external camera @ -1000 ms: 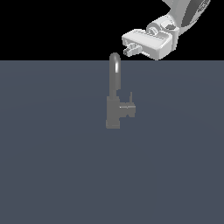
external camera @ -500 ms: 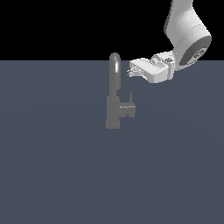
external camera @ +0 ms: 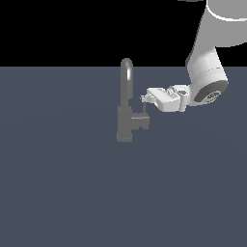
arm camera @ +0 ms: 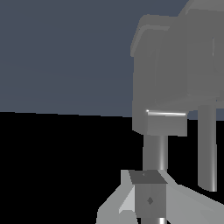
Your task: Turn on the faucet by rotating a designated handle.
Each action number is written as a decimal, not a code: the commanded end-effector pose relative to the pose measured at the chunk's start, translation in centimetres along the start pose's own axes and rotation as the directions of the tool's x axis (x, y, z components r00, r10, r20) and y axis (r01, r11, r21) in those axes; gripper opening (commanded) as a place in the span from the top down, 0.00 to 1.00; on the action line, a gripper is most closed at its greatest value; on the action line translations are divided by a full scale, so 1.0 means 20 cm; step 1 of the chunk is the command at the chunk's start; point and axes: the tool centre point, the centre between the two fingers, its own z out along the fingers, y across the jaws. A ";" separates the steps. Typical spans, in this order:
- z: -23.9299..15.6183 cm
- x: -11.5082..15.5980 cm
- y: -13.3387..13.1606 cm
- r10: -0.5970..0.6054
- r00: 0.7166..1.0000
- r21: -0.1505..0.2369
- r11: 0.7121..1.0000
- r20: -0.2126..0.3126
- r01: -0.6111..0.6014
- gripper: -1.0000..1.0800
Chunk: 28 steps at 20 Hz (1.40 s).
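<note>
— Grey metal all over: where does the faucet (external camera: 126, 116) stand relative to the fingers?

— Just beyond their tips, toward the exterior view's left. Its blocky body rises from the slate-blue floor (external camera: 58, 193), and the arched spout (external camera: 126, 77) climbs above finger height.

— And the handle (external camera: 143, 120)?

— A short stub pointing from the body toward the gripper (external camera: 144, 99), with a thin upright lever (external camera: 144, 109) at its end. The lever's top reaches right up to the fingertips; whether they touch it I cannot tell.

— Are the fingers spread or pressed together?

— Pressed together; the wrist view settles it. In the exterior view they are too small; in the wrist view their dark tips meet near the frame's edge, with a faucet pipe (arm camera: 156, 151) just past them.

— Room to move?

— Open floor lies on every side of the faucet, with no other object near. The white arm (external camera: 207, 62) comes in from the exterior view's upper right, well apart from the spout. The floor's far edge meets a black backdrop behind the spout.

— Any writing or labels?

— None readable on faucet or gripper.
</note>
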 end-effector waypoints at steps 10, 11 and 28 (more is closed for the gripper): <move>0.01 0.12 -0.01 0.051 0.997 0.053 0.997 0.055 -0.054 1.00; 0.01 0.11 -0.01 0.049 0.997 0.052 0.997 0.053 -0.052 1.00; 0.02 0.08 0.11 0.049 0.997 0.051 0.997 0.052 -0.051 1.00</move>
